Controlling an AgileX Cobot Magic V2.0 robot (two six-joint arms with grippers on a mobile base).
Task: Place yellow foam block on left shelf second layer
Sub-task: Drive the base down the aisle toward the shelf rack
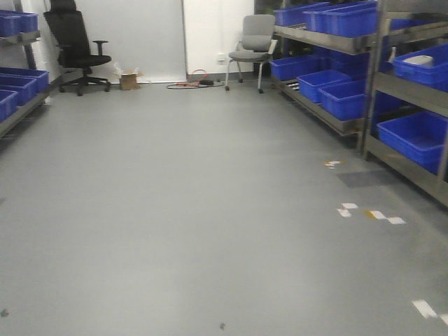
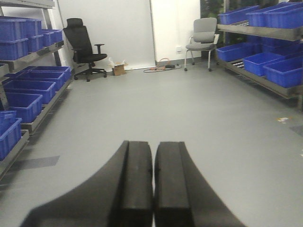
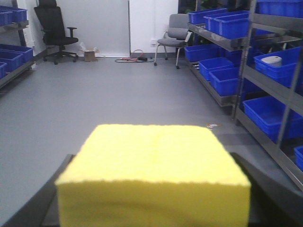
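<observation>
The yellow foam block (image 3: pixel 151 165) fills the lower half of the right wrist view, held between the dark fingers (image 3: pixel 52 189) of my right gripper (image 3: pixel 151 189), which is shut on it. My left gripper (image 2: pixel 154 184) is shut and empty, its two black pads pressed together, pointing down the aisle. The left shelf (image 2: pixel 45 106) runs along the left wall in the left wrist view, with blue bins (image 2: pixel 28 90) on its layers; its edge also shows in the exterior view (image 1: pixel 17 115). Neither gripper shows in the exterior view.
A right shelf (image 1: pixel 336 119) with blue bins (image 1: pixel 413 136) lines the right side. A black office chair (image 1: pixel 77 45), a grey chair (image 1: pixel 253 49), a small cardboard box (image 1: pixel 128 80) and cables (image 1: pixel 196 84) stand at the far wall. Tape marks (image 1: pixel 371 213) lie on the grey floor.
</observation>
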